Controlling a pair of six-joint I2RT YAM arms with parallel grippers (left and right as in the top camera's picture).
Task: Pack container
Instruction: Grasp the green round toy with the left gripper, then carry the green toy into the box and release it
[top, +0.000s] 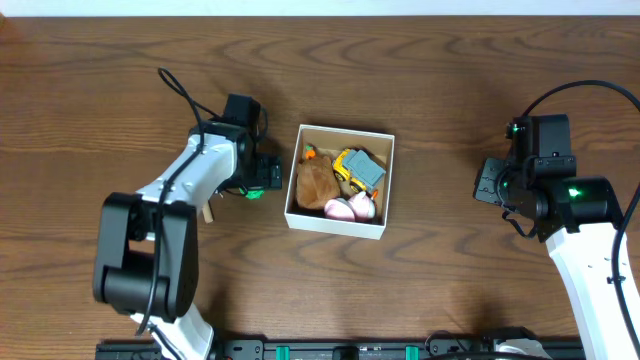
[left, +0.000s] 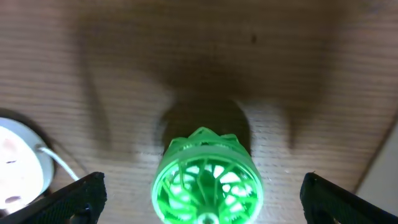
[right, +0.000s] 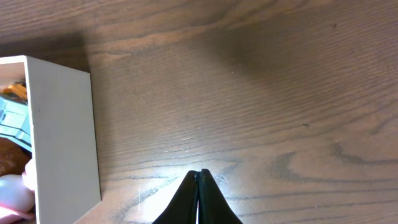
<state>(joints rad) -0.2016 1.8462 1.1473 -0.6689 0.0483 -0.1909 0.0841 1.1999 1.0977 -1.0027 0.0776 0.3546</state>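
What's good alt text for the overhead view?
A square white box sits mid-way across a dark wooden table, holding a brown plush toy, a yellow-and-grey toy vehicle and a pink toy. The left arm is close beside the box's left wall, a small green object at its tip; the right arm stands well off to the right.

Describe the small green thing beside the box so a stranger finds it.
Start at the white container in the middle of the table. Outside its left wall, between the left gripper's fingers, lies the green thing: the only translucent, spoked, wheel-like piece.
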